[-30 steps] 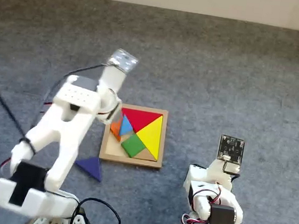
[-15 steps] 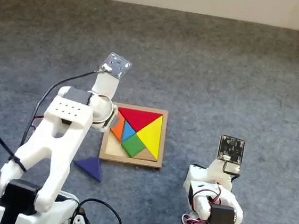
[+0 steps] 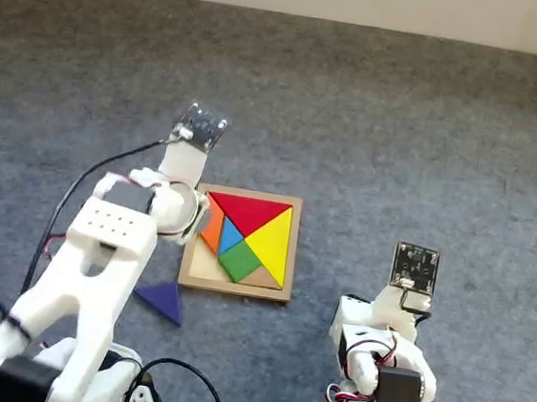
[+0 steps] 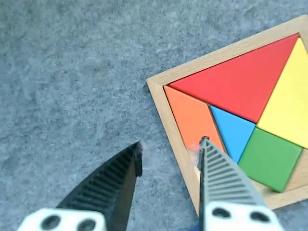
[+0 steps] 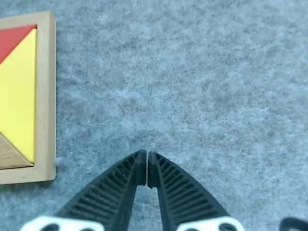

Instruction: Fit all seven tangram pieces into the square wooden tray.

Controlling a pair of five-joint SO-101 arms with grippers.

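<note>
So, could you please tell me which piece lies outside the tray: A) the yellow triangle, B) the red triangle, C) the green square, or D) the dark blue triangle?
D: the dark blue triangle lies on the grey carpet beside the tray, apart from its frame.

The rim of the tray (image 4: 162,103) runs between the left gripper's (image 4: 172,143) spread fingers. On the outer side there is bare carpet (image 4: 72,72); on the inner side the orange piece (image 4: 192,118) and its neighbours sit packed together. A purple triangle (image 3: 162,300) lies on the near side of the tray, beside that arm. The right gripper (image 5: 147,168), pinched together, has bare carpet ahead, with the tray well aside.
</note>
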